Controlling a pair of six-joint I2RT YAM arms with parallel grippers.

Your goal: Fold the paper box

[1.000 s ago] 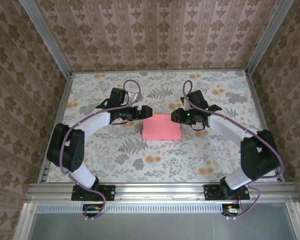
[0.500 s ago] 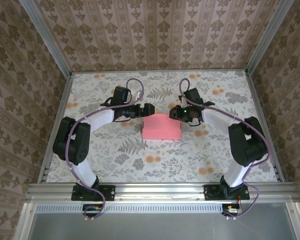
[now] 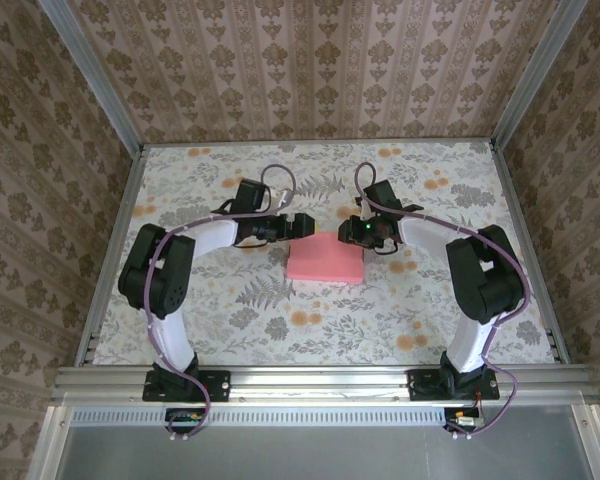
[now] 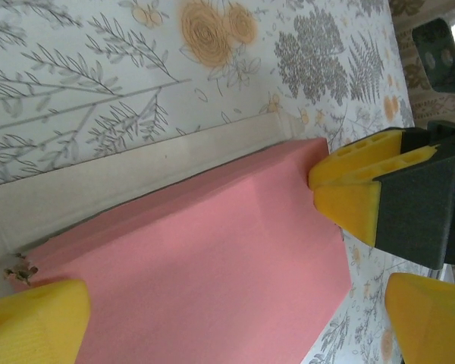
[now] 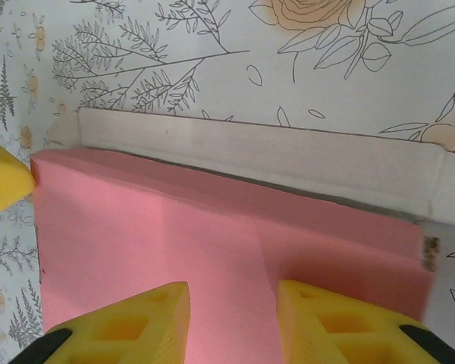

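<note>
Top external view: the paper box lies closed and flat near the middle of the counter, a little toward the far edge.
Flap: a pale flap lies spread on the counter along the box's near side and is not tucked in.
Left tool: jaws wide apart and holding nothing, at the box's far-left corner.
Right tool: jaws set to a narrow gap at the far-right corner. Its fingers are over the pink top, and nothing looks clamped between them.
Risk, sliding: the light card could skate across the counter if one tool pushes without the other bracing it.
Risk, crushing: pressure at a corner could dent or crease the thin wall there.
Risk, flap: a sweep aimed too low could pass under the flap or buckle it instead of turning it up.
Risk, collision: the two tools are near each other along the same far side, so a careless inward move could knock them together.
Change, arms: since a second ago both arms have drawn in, bringing the tools lower at the box's far corners.
Change, jaws: the left is as wide as before and the right is barely narrower.
Change, box: it has hardly moved.
</note>
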